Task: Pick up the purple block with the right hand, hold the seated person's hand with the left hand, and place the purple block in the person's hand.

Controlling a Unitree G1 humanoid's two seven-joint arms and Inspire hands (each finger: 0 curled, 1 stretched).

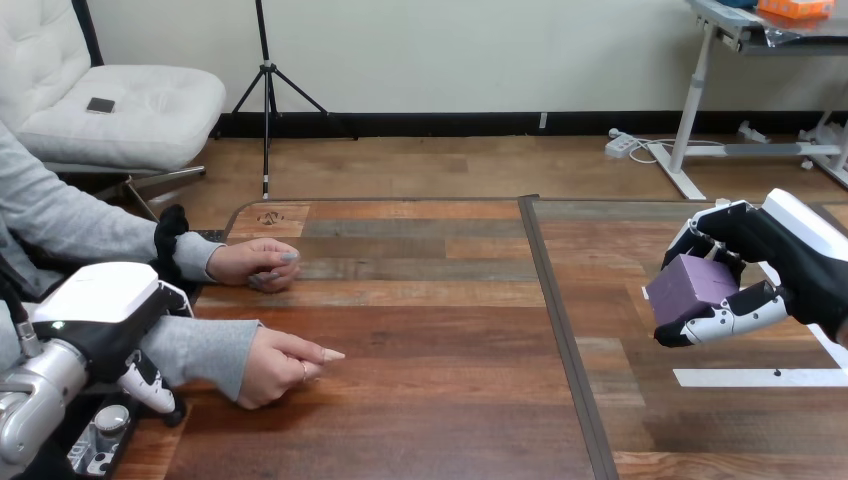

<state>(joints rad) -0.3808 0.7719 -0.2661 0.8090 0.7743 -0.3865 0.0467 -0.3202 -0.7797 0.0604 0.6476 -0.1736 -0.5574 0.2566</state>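
Note:
My right hand (775,270) hangs above the table's right part, its fingers and thumb curled round the purple block (690,282), which is lifted off the wood. The person sits at the left. Their nearer hand (283,365) rests on the table, loosely curled with a finger pointing right. Their farther hand (257,264) rests loosely curled farther back. My left hand (110,320) is at the lower left, over the forearm of the person's nearer arm; its fingers point down beside that sleeve, apart from the person's hand.
A dark seam (560,330) runs front to back between the table's two halves. White tape strips (760,377) lie on the right half under my right hand. A small black device (100,440) sits at the table's lower left corner.

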